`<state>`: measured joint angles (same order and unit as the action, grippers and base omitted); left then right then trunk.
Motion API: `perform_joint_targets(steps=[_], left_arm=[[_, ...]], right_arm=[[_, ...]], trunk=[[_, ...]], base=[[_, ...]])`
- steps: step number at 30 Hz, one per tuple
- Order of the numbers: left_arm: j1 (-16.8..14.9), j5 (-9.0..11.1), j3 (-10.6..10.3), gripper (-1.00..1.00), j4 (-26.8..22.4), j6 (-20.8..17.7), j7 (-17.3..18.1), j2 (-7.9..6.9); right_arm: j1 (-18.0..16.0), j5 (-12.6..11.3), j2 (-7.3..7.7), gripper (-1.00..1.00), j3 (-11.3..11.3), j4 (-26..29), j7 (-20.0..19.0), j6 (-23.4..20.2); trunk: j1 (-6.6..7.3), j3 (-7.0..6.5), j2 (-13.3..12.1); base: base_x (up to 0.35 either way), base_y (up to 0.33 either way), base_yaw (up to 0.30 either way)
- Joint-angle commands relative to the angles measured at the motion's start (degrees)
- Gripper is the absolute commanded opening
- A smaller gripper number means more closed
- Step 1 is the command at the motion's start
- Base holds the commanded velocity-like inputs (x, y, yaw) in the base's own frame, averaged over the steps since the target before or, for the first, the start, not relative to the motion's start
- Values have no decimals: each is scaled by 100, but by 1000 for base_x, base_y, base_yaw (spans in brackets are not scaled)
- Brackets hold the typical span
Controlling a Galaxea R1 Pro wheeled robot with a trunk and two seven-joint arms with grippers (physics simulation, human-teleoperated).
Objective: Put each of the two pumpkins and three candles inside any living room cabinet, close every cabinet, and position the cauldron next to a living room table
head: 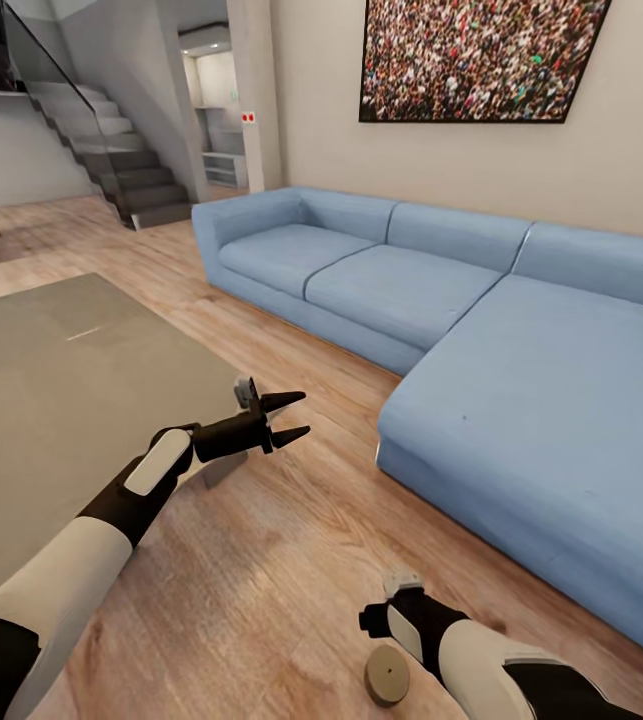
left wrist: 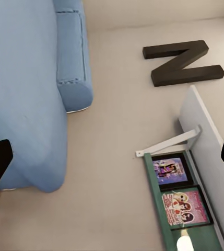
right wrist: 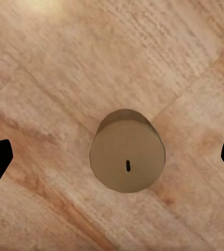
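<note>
Wooden floor (head: 291, 540) runs under me, with the blue sofa (head: 521, 370) ahead and to the right of both claws and a grey rug (head: 71, 400) under my left arm. My left claw (head: 291, 418) is held out level over the floor, fingers spread and empty, kept out of the way, I judge. My right claw (head: 386, 625) points straight down, fingers spread wide, the candle (right wrist: 127, 157) standing upright on the floor directly below and centred between them, lined up for a grasp. Its fingertips are cut off at the wrist picture's edges. No pumpkin or cauldron can be made out from here.
</note>
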<state>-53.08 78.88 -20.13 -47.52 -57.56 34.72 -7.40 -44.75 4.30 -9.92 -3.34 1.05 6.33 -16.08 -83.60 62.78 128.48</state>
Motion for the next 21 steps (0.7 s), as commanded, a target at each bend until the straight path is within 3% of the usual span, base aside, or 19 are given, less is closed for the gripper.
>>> perform_joint_targets(steps=[1,17,21], left_arm=[[0,4,0,100,3,-1,0,-3],[0,4,0,100,6,-1,0,2],[0,5,0,100,7,-1,0,2]], right_arm=[[1,0,2,100,0,-4,-2,2],[1,18,17,100,0,16,47,24],[1,18,10,100,0,25,447,25]], trunk=[[-22,18,42],[-374,306,683],[-462,377,844]], base=[[0,0,0],[0,0,0],[0,0,0]])
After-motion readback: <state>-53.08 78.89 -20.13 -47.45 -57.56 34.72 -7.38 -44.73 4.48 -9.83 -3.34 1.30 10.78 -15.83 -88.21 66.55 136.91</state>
